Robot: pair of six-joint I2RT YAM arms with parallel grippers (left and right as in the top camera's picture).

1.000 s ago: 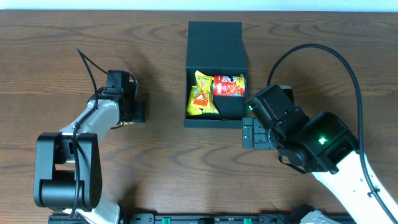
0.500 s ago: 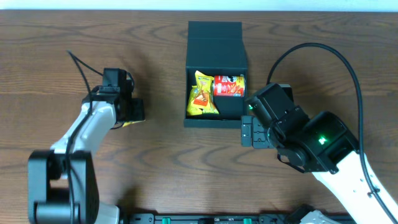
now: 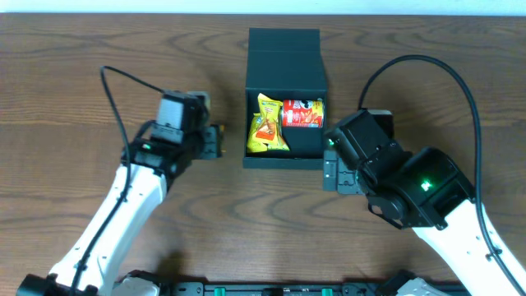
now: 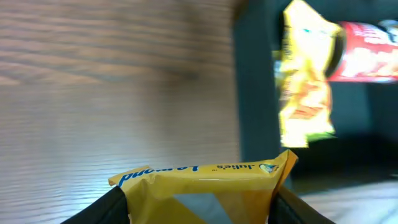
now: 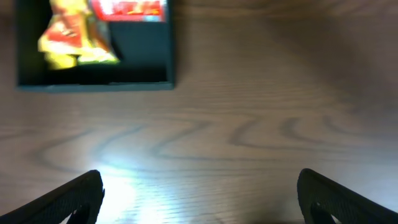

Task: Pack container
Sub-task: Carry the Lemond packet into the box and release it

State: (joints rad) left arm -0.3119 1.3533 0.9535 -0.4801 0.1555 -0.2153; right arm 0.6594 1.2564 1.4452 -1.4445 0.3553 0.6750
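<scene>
The dark teal-green container point(image 3: 283, 158) lies open at the table's middle, its flap lid point(image 3: 284, 49) folded back. Inside it lie a yellow snack packet point(image 3: 267, 125) and a red can point(image 3: 303, 113). My left gripper point(image 3: 215, 141) is just left of the container and is shut on a yellow packet with blue lettering point(image 4: 202, 193). The container's left wall point(image 4: 252, 93) and the items inside show ahead in the left wrist view. My right gripper point(image 3: 331, 171) is open and empty, hovering at the container's front right corner point(image 5: 168, 78).
The wooden table point(image 3: 99, 74) spreads around the container. Black cables arc over both arms. A black rail runs along the front edge point(image 3: 271, 289).
My left arm has lifted from the left part of the table and moved right to the container's left side, carrying the yellow packet. The right arm has barely moved.
</scene>
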